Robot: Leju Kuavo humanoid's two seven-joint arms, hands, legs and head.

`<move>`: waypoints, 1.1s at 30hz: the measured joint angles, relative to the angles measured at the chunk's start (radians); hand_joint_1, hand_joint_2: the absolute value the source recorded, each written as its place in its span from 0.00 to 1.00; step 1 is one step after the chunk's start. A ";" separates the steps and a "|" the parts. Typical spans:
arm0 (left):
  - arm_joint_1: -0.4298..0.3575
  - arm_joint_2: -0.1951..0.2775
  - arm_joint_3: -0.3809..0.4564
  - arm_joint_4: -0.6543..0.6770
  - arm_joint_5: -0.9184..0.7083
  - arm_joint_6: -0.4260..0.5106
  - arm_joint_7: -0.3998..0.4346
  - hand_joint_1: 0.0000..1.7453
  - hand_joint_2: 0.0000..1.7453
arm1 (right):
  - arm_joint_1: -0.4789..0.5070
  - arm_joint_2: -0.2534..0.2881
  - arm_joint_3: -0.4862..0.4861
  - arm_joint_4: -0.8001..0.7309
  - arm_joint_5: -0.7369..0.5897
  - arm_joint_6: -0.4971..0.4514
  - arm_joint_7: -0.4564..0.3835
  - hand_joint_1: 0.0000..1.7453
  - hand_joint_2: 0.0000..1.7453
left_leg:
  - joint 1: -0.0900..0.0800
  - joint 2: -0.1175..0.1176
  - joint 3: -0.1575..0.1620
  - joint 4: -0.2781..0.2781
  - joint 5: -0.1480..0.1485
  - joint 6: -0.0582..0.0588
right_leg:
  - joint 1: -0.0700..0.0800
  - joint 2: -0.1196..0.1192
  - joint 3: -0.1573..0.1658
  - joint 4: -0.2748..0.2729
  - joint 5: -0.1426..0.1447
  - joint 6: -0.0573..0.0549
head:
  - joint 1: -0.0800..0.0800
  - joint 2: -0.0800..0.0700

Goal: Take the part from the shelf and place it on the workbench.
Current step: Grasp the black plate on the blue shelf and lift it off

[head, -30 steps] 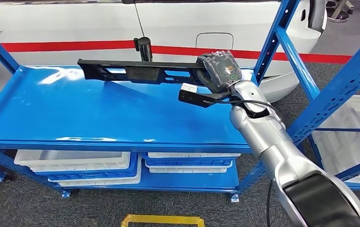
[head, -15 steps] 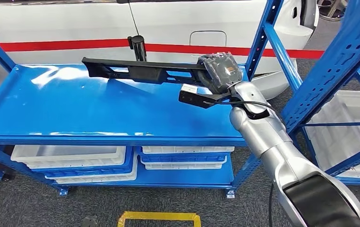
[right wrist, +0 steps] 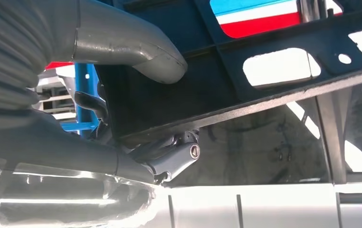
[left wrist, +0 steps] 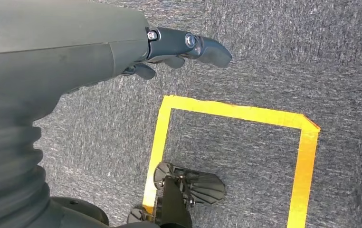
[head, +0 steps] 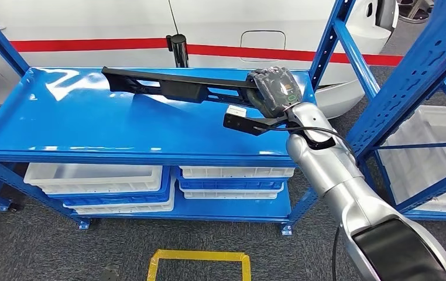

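A long black plastic part (head: 174, 86) with cut-out slots stretches across the back of the blue shelf (head: 92, 132), lifted a little above its top. My right hand (head: 273, 88) grips the part's right end. In the right wrist view the thumb (right wrist: 131, 50) lies over the black part (right wrist: 245, 90) and the darker fingers (right wrist: 169, 154) curl under its edge. My left hand (left wrist: 169, 50) hangs over the grey carpet, fingers loosely extended, holding nothing.
Blue shelf uprights (head: 335, 44) stand just right of my right hand, with a second rack (head: 425, 76) beyond. White bins (head: 100, 178) fill the lower shelf. A white car body is behind a red barrier belt. Yellow floor tape (head: 200, 257) marks the carpet.
The camera has shifted, so the whole scene sits a little differently. The part's left end has stayed about where it was while my right hand keeps its grip.
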 joint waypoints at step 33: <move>0.005 -0.001 0.006 0.000 0.013 0.000 -0.011 0.00 1.00 | -0.002 -0.025 -0.033 -0.039 -0.006 0.018 -0.007 1.00 1.00 | -0.003 -0.004 -0.022 0.010 0.014 -0.006 | 0.016 0.000 0.024 -0.016 -0.017 -0.018 | -0.001 0.000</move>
